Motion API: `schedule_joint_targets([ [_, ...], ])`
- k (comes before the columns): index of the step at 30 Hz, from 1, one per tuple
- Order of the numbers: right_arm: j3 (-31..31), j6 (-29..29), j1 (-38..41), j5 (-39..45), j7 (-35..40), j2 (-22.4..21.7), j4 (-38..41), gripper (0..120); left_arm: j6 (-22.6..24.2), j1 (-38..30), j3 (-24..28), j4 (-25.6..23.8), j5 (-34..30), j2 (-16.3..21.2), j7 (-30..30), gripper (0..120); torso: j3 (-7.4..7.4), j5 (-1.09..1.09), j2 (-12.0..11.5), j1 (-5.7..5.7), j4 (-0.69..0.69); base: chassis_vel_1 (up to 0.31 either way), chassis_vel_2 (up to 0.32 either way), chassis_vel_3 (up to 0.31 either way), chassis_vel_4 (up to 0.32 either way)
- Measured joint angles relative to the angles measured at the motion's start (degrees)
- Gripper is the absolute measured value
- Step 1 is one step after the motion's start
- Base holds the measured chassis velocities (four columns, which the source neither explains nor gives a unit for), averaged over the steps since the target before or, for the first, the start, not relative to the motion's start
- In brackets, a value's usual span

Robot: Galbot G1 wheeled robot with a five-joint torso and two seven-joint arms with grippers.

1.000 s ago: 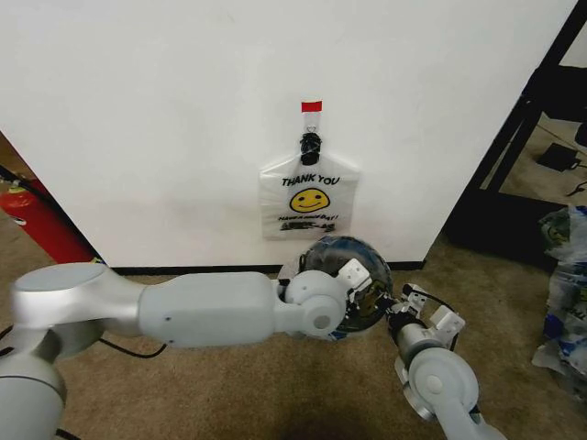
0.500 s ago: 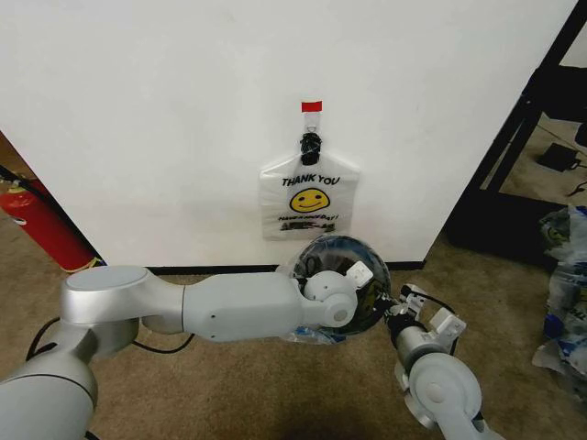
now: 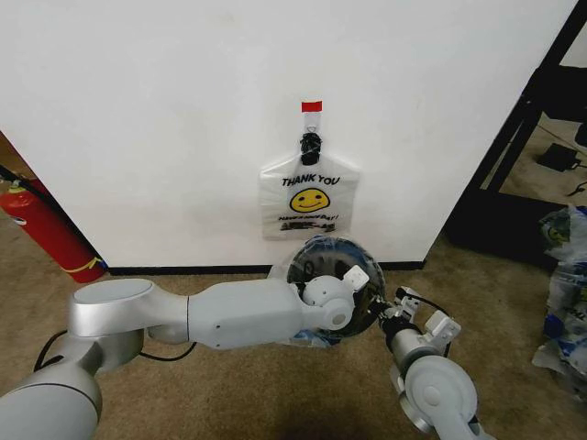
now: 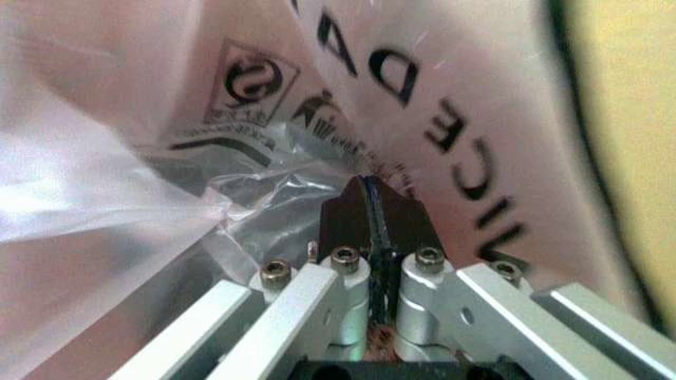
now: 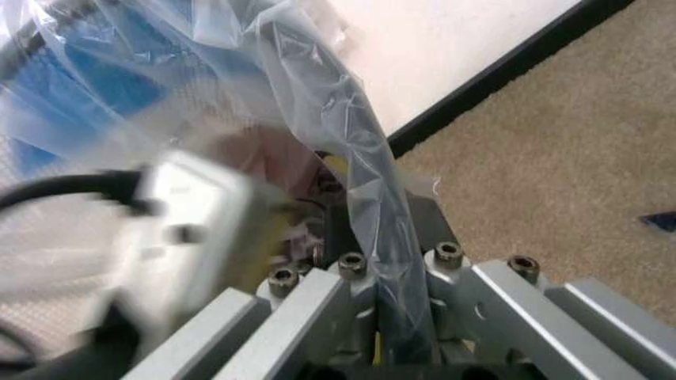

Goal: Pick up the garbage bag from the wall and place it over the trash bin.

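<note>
The garbage bag (image 3: 316, 261), clear crinkly plastic with blue patches, is stretched around the rim of the round black trash bin (image 3: 332, 258) at the foot of the white wall (image 3: 165, 119). My left gripper (image 3: 356, 286) reaches down inside the bag in the bin. In the left wrist view the left gripper (image 4: 368, 207) is shut, with crinkled clear film (image 4: 269, 194) bunched at its tips. My right gripper (image 3: 390, 316) sits at the bin's right side. In the right wrist view the right gripper (image 5: 382, 265) is shut on a twisted strip of the bag (image 5: 349, 127).
A white "THANK YOU" smiley bag (image 3: 309, 202) hangs from a black clip (image 3: 311, 144) under red tape (image 3: 312, 106). A red fire extinguisher (image 3: 46, 229) leans at the left. A black shelf frame (image 3: 537, 119) and bundled plastic (image 3: 564, 275) stand at the right. Brown carpet lies in front.
My left arm has swung lower and further right, with its gripper sinking a little inside the bin. The bag's film has come down around the bin. The right gripper edged left.
</note>
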Motion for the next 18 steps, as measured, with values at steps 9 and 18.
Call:
schedule_joint_targets([
  [9, 1.8, 0.1, 1.2, 0.0, 0.1, -0.2, -2.6, 0, -0.1, -2.6, -1.6, -12.6, 0.4, 4.6, 1.2, 0, 0.0, 0.0, 0.0, 0.0, 0.0, 0.0, 0.0, 0.0, 0.0],
  [18, 3.3, 0.2, 1.0, 0.2, -0.1, 0.4, -3.4, 0, -7.1, 2.2, -14.4, -26.1, 3.2, 16.5, 5.0, 0, 0.0, -0.01, 0.0, 0.0, 0.0, 0.0, 0.0, 0.0, 0.0],
])
